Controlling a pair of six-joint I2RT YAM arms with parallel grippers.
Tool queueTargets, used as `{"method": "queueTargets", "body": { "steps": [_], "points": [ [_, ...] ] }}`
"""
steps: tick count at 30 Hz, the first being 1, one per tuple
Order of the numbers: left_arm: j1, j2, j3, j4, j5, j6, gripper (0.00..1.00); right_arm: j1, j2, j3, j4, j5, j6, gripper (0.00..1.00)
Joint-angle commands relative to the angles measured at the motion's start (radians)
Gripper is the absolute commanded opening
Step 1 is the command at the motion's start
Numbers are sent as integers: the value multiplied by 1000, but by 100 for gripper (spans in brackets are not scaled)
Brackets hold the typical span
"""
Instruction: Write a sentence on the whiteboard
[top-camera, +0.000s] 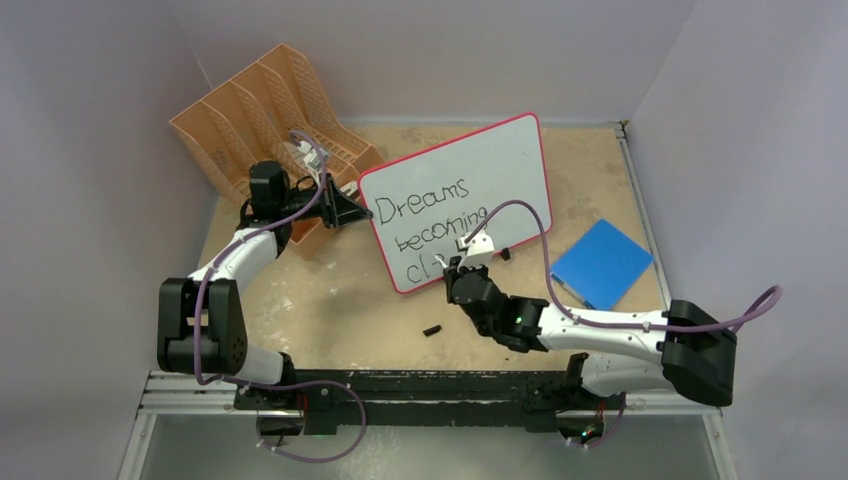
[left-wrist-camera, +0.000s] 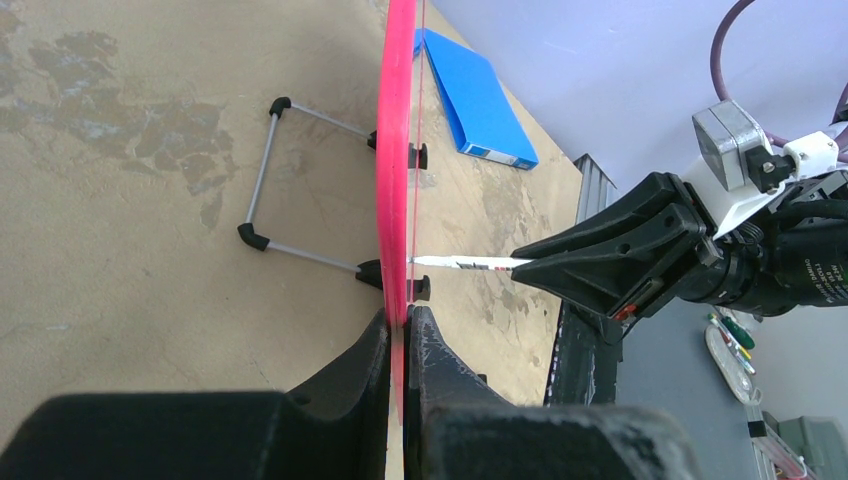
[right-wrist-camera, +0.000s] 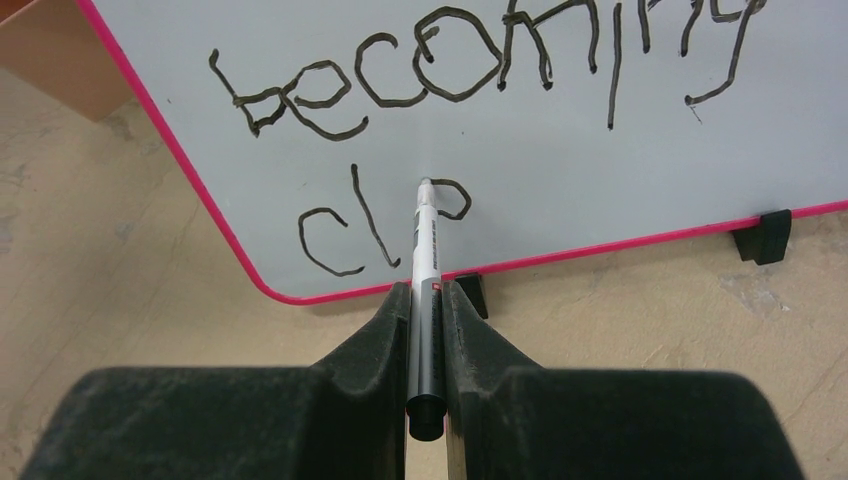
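The whiteboard (top-camera: 470, 180) with its red-pink frame stands tilted mid-table. The sentence (top-camera: 425, 207) reads "Dreams", "becoming", then "cl" and part of a further letter; its lower lines show in the right wrist view (right-wrist-camera: 400, 85). My left gripper (top-camera: 358, 213) is shut on the board's left edge, which appears edge-on in the left wrist view (left-wrist-camera: 397, 150) between my jaws (left-wrist-camera: 405, 318). My right gripper (top-camera: 458, 268) is shut on a white and black marker (right-wrist-camera: 425, 260). The marker's tip touches the board at the unfinished third-line letter. The marker also shows in the left wrist view (left-wrist-camera: 470, 263).
An orange file tray (top-camera: 270, 110) stands at the back left behind the left arm. A blue square pad (top-camera: 601, 262) lies to the right of the board. A small black cap (top-camera: 432, 329) lies on the table near the front. The board's wire stand (left-wrist-camera: 262, 175) sticks out behind it.
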Motion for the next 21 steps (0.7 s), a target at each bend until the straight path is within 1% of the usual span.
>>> {"method": "queueTargets", "body": {
  "steps": [1,13,21],
  "points": [
    [9,-15,24,36,11,11,0,-4,16,43,33,-34,-7,0],
    [9,-15,23,36,11,11,0,-2,25,35,-29,-74,43,0],
    [8,-16,24,36,9,11,0,2,25,29,-73,-64,88,0]
  ]
}}
